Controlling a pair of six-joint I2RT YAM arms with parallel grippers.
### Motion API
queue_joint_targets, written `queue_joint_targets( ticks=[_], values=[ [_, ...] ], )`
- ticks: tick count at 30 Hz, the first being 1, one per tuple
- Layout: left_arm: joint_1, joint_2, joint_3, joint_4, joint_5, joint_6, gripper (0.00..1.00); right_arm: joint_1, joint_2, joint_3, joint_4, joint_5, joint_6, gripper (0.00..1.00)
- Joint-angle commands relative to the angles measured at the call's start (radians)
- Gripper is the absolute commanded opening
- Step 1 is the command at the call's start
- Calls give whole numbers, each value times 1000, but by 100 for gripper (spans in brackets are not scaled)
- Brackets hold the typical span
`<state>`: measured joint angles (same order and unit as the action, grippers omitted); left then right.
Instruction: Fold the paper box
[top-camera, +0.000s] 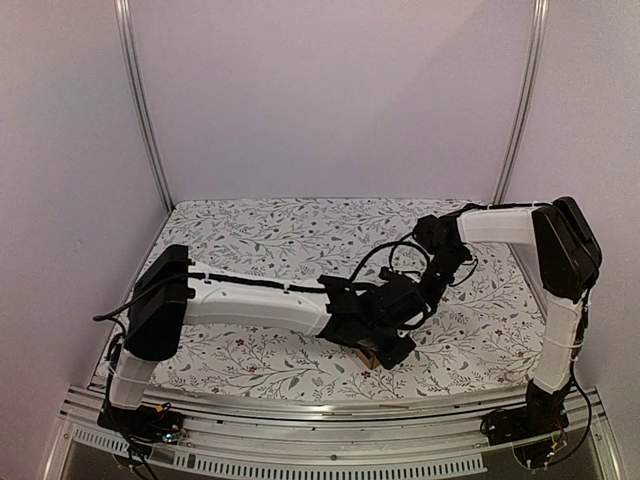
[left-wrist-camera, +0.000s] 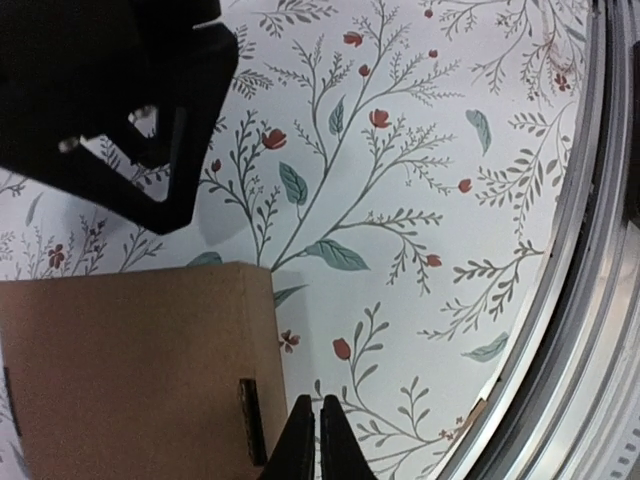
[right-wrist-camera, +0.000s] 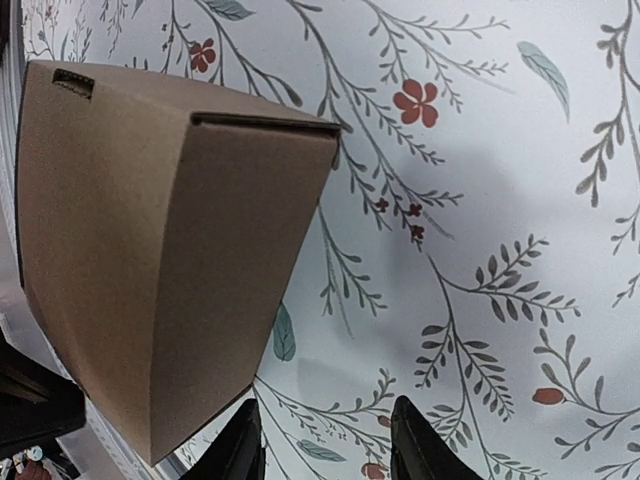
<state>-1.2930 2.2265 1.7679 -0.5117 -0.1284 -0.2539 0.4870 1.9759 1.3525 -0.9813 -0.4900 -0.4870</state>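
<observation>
Resting on the white floral-patterned desk (top-camera: 250, 230), the plain brown cardboard paper box (right-wrist-camera: 150, 230) sits closed, just left of the left pincer (left-wrist-camera: 317, 415), whose fingers are pressed together on nothing. The right pincer (right-wrist-camera: 325, 410) stands half open and empty, with the box to its upper left.

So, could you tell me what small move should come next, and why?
Probably back both away: the paper box already looks like a closed carton, the left pincer is shut beside it, and the right pincer stands open, holding nothing.

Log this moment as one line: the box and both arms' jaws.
paper box: folded into a carton, standing on floral cloth | left jaws: shut, empty, beside box | right jaws: open, empty, beside box
</observation>
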Motion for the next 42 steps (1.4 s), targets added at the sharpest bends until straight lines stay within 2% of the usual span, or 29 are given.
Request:
queue_joint_targets(
  ticks=[1, 6, 10, 18, 22, 26, 35, 39, 42],
  values=[
    [-60, -149, -111, -74, -12, -9, 3, -33, -22, -17, 5, -3, -2, 43],
    [-92, -251, -296, -108, -5, -87, 2, -34, -32, -18, 16, 3, -7, 43],
    [-93, -263, -365, -104, -8, -108, 1, -31, -25, -21, 18, 7, -10, 43],
    [-54, -99, -174, -105, -49, -42, 1, -11, -26, -37, 10, -18, -19, 43],
    [-23, -18, -55, -104, -80, 17, 0, 17, -23, -34, -15, -81, -43, 43],
    [-13, -2, -26, -124, -82, 45, 0, 17, -16, -24, -20, -72, -36, 43],
    [-95, -204, -251, -182, 36, 10, 0, -29, -14, -22, -5, -57, -27, 43],
    [-62, -260, -388, -207, -20, -29, 0, -28, -14, -23, 2, -52, -24, 43],
    [-17, -288, -439, -156, -23, -13, 0, -28, -11, -28, 4, -51, -24, 42]
  ],
)
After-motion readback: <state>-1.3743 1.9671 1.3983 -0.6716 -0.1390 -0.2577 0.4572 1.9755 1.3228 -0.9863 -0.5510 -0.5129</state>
